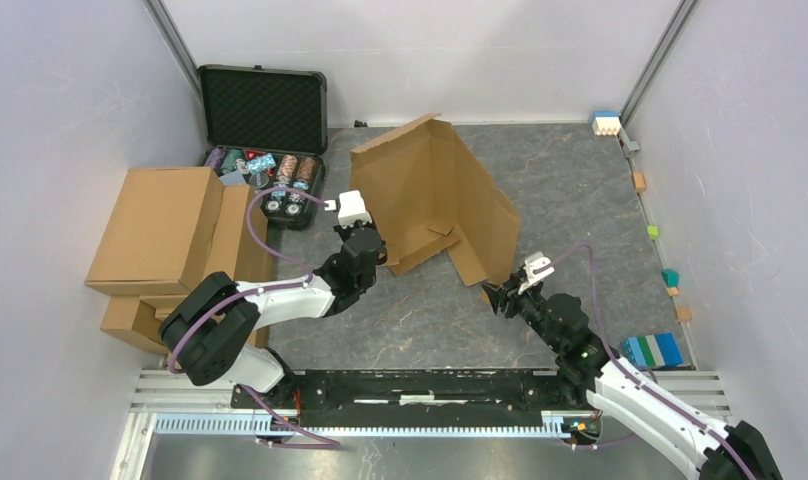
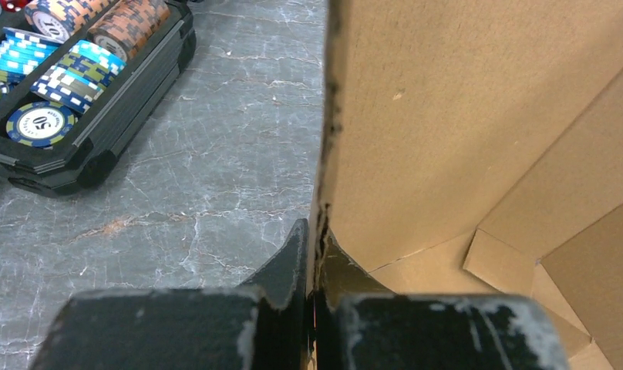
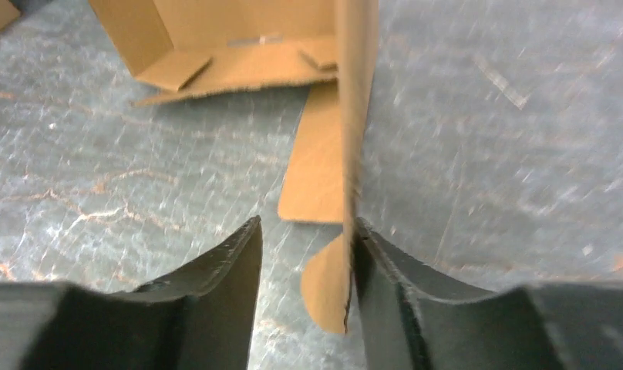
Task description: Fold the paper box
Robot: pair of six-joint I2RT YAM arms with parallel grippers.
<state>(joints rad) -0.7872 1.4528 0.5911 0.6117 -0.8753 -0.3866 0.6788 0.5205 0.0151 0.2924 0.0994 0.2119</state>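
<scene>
The paper box [image 1: 430,190] is a brown cardboard sheet in the middle of the table, partly folded, with its left and right panels standing up and its floor flat. My left gripper [image 1: 368,248] is at the near end of the left panel. In the left wrist view it [image 2: 314,231] is shut on that panel's edge [image 2: 463,116]. My right gripper [image 1: 500,296] is at the near corner of the right panel. In the right wrist view it [image 3: 307,223] is open, with the panel's edge [image 3: 348,116] between the jaws and touching the right finger [image 3: 385,270].
An open black case [image 1: 265,110] with poker chips [image 2: 54,77] stands at the back left. A pile of brown cartons [image 1: 165,230] fills the left side. Small coloured blocks [image 1: 652,350] lie along the right wall. White walls enclose the table.
</scene>
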